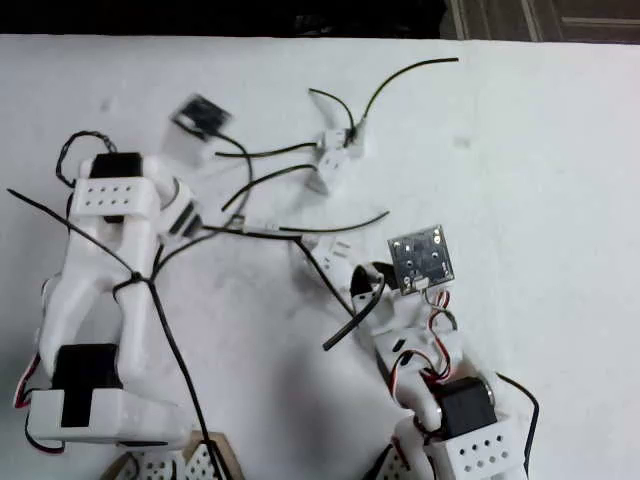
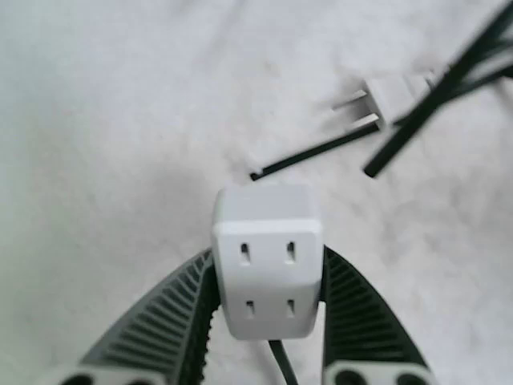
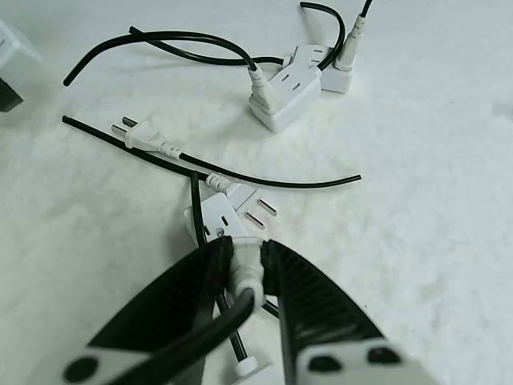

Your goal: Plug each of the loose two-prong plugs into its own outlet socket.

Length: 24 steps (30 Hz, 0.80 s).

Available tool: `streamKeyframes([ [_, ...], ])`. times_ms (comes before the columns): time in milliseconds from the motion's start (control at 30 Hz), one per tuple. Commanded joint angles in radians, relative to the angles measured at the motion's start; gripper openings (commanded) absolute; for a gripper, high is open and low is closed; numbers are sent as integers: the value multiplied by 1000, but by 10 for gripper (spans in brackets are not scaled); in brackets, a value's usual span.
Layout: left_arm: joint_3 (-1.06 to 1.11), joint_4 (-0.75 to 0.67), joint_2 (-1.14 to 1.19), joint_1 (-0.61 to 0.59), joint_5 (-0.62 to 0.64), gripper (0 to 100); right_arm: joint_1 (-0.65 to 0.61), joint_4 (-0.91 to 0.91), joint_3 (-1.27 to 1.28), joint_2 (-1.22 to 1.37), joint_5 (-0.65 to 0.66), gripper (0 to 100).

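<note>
- Table (image 1: 520, 150): white top, black cords (image 3: 184, 36) strewn across the middle betw. the two arms.
- L gripper (image 2: 268, 266): claw pinching the outlet cube (image 2: 267, 241) from both sides, ribbed pads pressed on its flanks. Cube's slotted face points toward the wrist. Two pairs of slots show, nothing in them. A black cord shows betw. the fingers, behind the cube.
- R gripper (image 3: 247, 245): claw pinching a white plug (image 3: 243, 274) by its body. Plug's black cord trails back over one finger toward the wrist. Prongs hidden, so can't tell whether they sit in anything.
- Outlet block (image 3: 210, 215): flat on the table just ahead of the R gripper's tips. Can't tell if it touches the white plug or is only very near.
- Second plug (image 3: 250, 202): lies just beside the outlet block, both prongs bare.
- Loose plug (image 3: 143, 135): on the table betw. the arms, prongs bare, apart from cube and block. Its cord runs off past the block.
- Far outlets (image 3: 288, 92): two white blocks touching each other, well beyond the R gripper. A seated plug (image 3: 258, 80) is in the nearer one, and another cord end goes into the farther one.
</note>
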Motion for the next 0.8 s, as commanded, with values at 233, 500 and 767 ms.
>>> streamKeyframes([
  [233, 110, 178, -10, 125, -328, 24, 12, -4, -8, -13, 3, 17],
  [500, 319, -20, -8, 271, -49, 66, 12, -4, -8, -13, 3, 17],
  [767, 267, 64, -12, 288, 150, 225, 10, -4, -8, -13, 3, 17],
])
